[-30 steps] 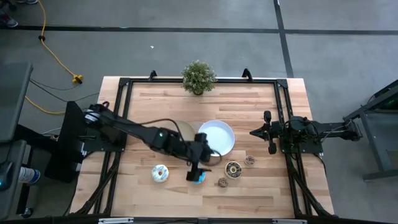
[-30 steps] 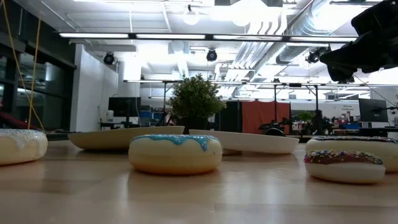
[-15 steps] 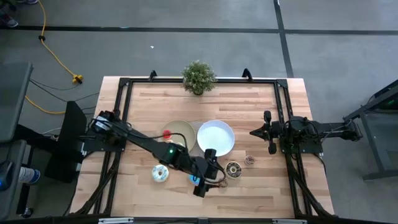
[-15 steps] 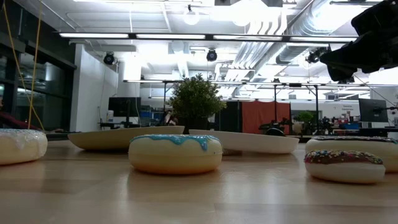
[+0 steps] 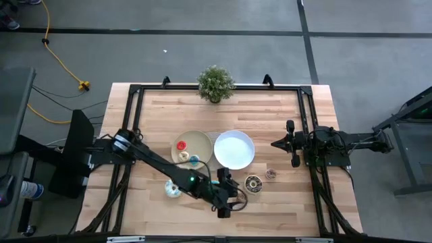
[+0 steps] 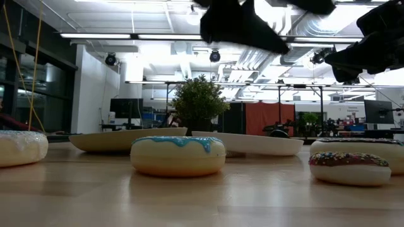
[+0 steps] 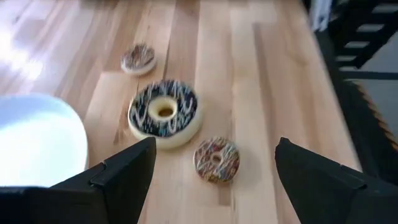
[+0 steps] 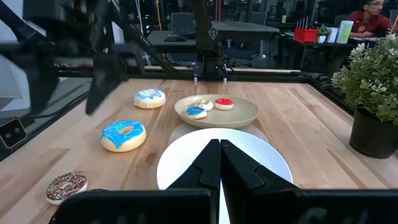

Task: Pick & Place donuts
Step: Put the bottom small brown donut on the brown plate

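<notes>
My left gripper hangs open above the table's near middle, touching nothing. In its wrist view a small sprinkled donut lies on the wood below the gap between its fingers. A large dark donut with white drizzle and another small one lie farther on. A blue-iced donut and a whitish donut rest flat on the table. The beige plate holds three small donuts, one of them red. My right gripper waits shut at the right side.
A white plate stands beside the beige one at the table's middle. A potted plant is at the far edge. Black frame rails run along the sides. In the low view the left arm shows dark overhead.
My left gripper has gone from beside the plates toward the table's near edge and a little right. It has sunk lower, rolled somewhat and stayed open. It has come into the low view from above. The beige plate, covered by the arm before, shows again. No donut has moved.
</notes>
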`<state>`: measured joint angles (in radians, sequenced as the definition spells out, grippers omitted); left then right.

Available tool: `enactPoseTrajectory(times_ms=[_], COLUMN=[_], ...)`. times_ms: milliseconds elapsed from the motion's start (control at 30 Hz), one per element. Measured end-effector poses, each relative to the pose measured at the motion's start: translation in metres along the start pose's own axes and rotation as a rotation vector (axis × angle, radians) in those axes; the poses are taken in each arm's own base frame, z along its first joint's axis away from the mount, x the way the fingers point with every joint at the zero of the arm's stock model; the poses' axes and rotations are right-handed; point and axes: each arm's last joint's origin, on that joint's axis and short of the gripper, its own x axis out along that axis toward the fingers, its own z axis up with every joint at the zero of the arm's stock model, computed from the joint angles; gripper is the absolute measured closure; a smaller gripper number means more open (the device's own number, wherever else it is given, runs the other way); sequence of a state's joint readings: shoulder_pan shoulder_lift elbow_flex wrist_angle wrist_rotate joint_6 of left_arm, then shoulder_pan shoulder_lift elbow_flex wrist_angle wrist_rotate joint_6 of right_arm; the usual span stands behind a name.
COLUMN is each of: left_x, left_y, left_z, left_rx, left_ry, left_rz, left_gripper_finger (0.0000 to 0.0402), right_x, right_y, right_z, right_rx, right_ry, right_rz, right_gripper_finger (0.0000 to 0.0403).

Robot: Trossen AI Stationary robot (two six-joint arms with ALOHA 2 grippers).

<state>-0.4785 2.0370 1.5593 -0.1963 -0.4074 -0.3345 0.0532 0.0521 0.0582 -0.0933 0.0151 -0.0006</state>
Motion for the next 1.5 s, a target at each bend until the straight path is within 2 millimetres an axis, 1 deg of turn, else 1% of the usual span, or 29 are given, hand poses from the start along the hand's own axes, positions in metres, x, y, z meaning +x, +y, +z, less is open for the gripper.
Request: enactPoseTrajectory(times_ms=[100,233,400,500,633,800,900,1100,1367,1500], left_x=[0.007,0.02,0.033,0.043,0.05,0.064,0.069,0.069,0.072,0.073], left_y=[-0.005,-0.011,-0.02,-0.023,-0.026,-0.023,-0.025,-0.025,-0.016,-0.015], left_z=[-0.007,-0.023,-0.033,-0.045,-0.05,-0.064,-0.065,-0.066,-0.066,-0.065], left_rx=[-0.037,-0.064,-0.087,-0.057,-0.023,-0.008,-0.005,0.0,0.004,0.019], left_ry=[-0.01,0.0,-0.023,-0.005,-0.007,0.022,0.003,0.004,0.014,0.022], left_rz=[0.028,0.082,0.068,0.064,0.041,0.056,0.027,0.031,0.091,0.071], left_gripper_finger=[0.0082,0.0082,0.0082,0.0082,0.0082,0.0082,0.0082,0.0082,0.0082,0.0082], right_x=[0.0,0.0,0.0,0.0,0.0,0.0,0.0,0.0,0.0,0.0], right_y=[0.0,0.0,0.0,0.0,0.0,0.0,0.0,0.0,0.0,0.0], right_z=[0.0,0.0,0.0,0.0,0.0,0.0,0.0,0.0,0.0,0.0], right_rx=[0.0,0.0,0.0,0.0,0.0,0.0,0.0,0.0,0.0,0.0], right_ry=[0.0,0.0,0.0,0.0,0.0,0.0,0.0,0.0,0.0,-0.001], right_rz=[-0.001,-0.001,0.0,0.0,0.0,0.0,0.0,0.0,0.0,0.0], right_gripper_finger=[0.0402,0.0402,0.0402,0.0402,0.0402,0.0402,0.0402,0.0402,0.0402,0.0402])
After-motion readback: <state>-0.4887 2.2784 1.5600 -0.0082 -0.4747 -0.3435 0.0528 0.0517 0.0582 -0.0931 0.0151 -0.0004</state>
